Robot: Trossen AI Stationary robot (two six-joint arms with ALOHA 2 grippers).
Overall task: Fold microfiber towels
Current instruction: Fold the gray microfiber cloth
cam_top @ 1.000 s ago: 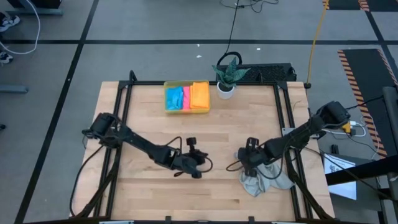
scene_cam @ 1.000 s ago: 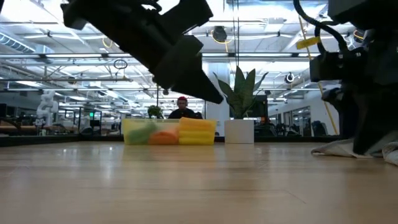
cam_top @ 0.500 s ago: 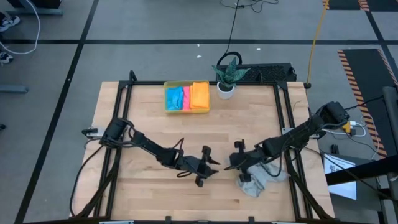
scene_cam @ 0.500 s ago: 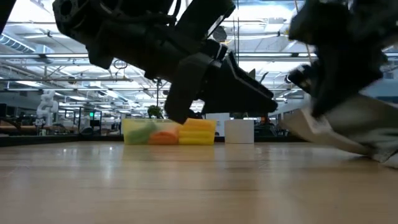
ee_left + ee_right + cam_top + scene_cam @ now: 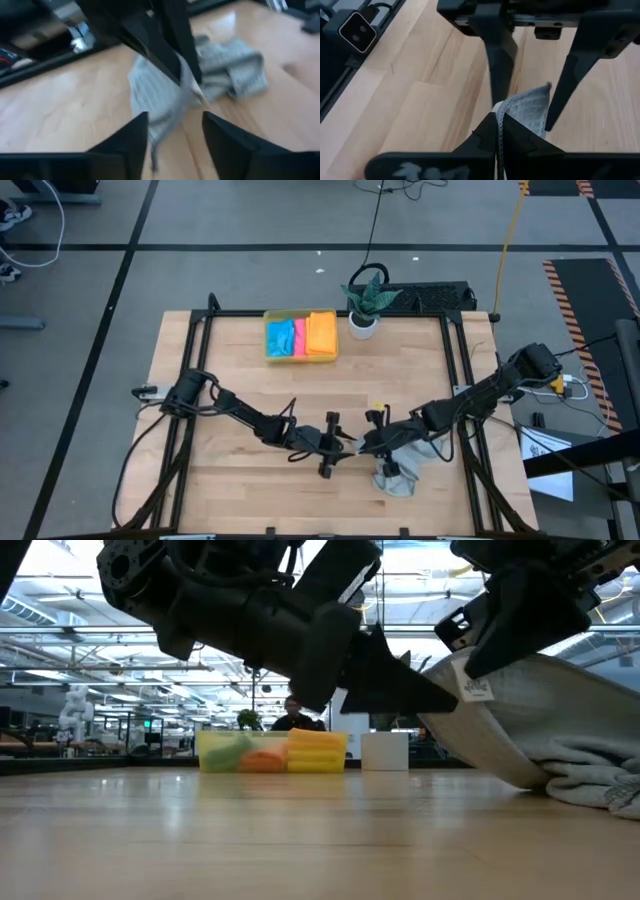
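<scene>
A light grey towel lies crumpled at the near right of the table, with one corner raised toward the table's middle. My right gripper is shut on that corner. My left gripper faces it from the left, open. Its two fingers stand on either side of the raised corner, and I cannot tell whether they touch it. Blue, pink and orange towels lie side by side in a yellow tray at the far edge. My right gripper pinches a corner of the grey towel between its two shut fingers, which slant down from the table's right. A short flap sticks out past the fingertips. The cloth slopes down from the hold, and its bunched rest lies on the table.
A potted plant in a white pot stands beside the tray at the far edge. Black frame rails run along the table's left and right sides. Bare wood spreads over the middle and the near left.
My right gripper has taken hold of the grey towel's corner, lifted it and carried it toward the table's left. The cloth now slopes up from the table, its bulk still lying there. My left gripper has opened, tipped and moved right, up to the raised corner.
</scene>
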